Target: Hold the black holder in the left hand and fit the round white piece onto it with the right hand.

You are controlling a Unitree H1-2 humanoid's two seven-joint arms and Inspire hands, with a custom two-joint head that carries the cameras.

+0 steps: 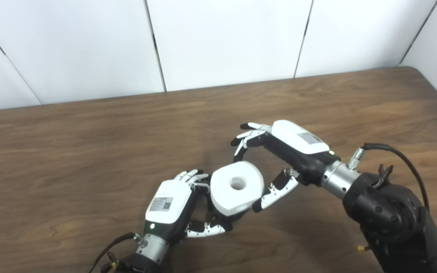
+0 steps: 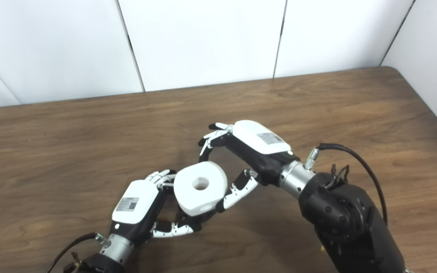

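Presently, nearest the camera, the left hand (image 1: 169,208) is closed around the black holder (image 1: 218,217), of which only a dark edge shows beneath and beside the fingers; thumb and fingers wrap it from both sides. The round white piece (image 1: 236,187) sits directly on top of that holder, its central hole facing upward and slightly toward the camera, so its axis runs roughly vertical with a small tilt. Whether it is fully seated cannot be told, as the holder's post is hidden.

Just beyond and to the right, the right hand (image 1: 275,159) is partly closed around the white piece. The thumb (image 1: 275,193) lies against the piece's right rim. The fingers (image 1: 249,137) arch above the table (image 1: 89,151), the index fingertip touching the piece on its far side.

Judgement: the piece lies leftward and nearer than the right palm, so any pressing-down would come from that side. The right hand appears to hold the piece between thumb and finger.
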